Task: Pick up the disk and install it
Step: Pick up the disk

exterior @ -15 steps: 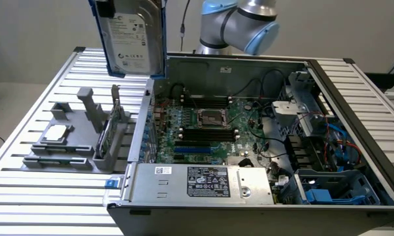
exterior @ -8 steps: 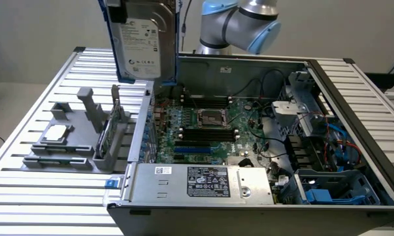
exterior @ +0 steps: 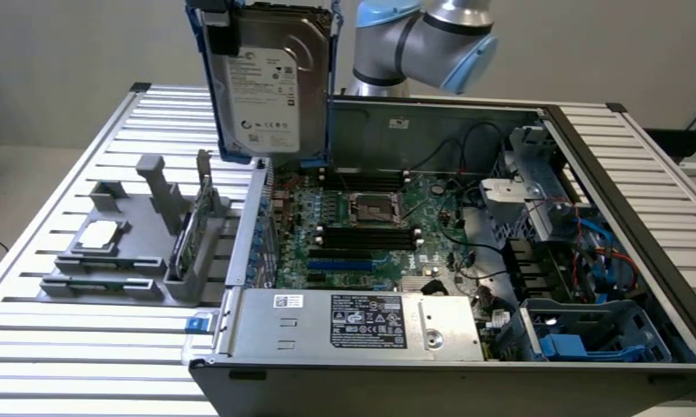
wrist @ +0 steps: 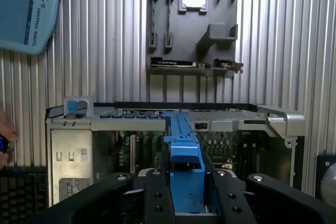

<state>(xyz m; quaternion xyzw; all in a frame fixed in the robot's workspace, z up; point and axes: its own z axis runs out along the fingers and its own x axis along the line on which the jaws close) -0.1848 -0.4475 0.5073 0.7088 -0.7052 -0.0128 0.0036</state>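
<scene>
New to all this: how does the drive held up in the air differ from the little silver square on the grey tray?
The disk is far larger than the silver chip. The disk hangs on edge in the gripper; the chip lies flat in the grey tray. The disk has blue rails and a white label; the chip has neither. Both are silvery.

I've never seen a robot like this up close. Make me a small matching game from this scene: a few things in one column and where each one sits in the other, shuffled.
Things
1. the disk
2. small square chip
3. power supply box
4. processor socket

Places
A. middle of the green board inside the open computer case
B. on the grey holder, outside the case at the exterior view's left
C. lifted upright over the case, clamped in the gripper
D. along the case's near edge in the exterior view

Pairs: 1-C, 2-B, 3-D, 4-A
</scene>
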